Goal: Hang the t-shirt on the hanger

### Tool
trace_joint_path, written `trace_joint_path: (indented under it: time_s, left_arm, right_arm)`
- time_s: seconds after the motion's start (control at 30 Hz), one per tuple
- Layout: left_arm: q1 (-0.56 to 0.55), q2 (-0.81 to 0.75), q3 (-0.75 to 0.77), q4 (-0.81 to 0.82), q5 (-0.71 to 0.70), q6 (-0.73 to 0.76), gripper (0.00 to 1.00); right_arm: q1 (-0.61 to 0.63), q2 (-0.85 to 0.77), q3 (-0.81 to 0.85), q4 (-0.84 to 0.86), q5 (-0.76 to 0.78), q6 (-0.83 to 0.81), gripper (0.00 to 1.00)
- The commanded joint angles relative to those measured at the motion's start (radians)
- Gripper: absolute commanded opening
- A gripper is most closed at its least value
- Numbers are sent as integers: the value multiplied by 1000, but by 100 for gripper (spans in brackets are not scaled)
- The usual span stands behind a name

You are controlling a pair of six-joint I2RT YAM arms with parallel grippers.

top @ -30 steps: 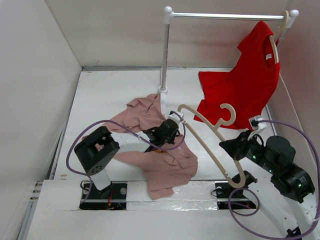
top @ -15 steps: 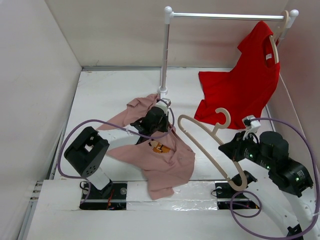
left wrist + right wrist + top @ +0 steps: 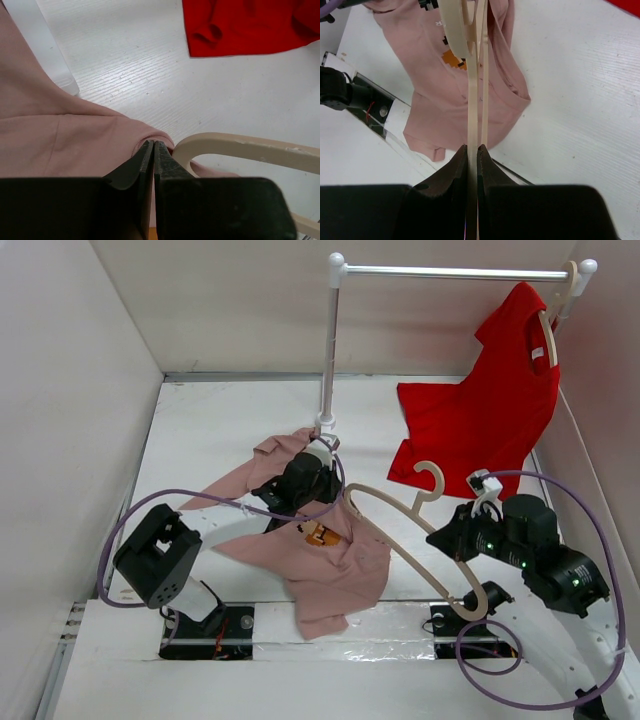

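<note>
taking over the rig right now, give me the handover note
Left gripper: shut on the t-shirt at its edge; the rest lies crumpled.
Right gripper: shut on the hanger, whose end sits beside the pinched edge.
Done: both things gripped, hanger end at the shirt.
Left: slide the hanger inside and seat both shoulders.

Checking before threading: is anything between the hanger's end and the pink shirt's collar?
Nothing visible does. The end of the pale beige wood-look hanger sits beside the collar of the dusty pink t-shirt, pinched by the left hand.
</note>
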State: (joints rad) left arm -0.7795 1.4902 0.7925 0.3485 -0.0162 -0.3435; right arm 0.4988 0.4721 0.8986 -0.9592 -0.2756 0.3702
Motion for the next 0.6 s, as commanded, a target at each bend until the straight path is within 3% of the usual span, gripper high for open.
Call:
trace_joint_path:
  time_s: [0.0, 0.3, 0.47, 0.57]
  left_arm:
    - [-4, -42, -9, 43, 12, -9, 0]
    - [-4, -122, -16, 23, 81, -26, 0]
    - [-4, -280, -71, 52, 150, -74, 0]
    - [-36, -344, -79, 37, 121, -92, 0]
  right_arm:
    - [6, 22, 0, 44, -59, -17, 0]
    - [6, 22, -33, 124, -69, 6, 0]
    - [6, 66, -52, 163, -83, 2, 0]
    - [6, 65, -67, 263, -102, 38, 0]
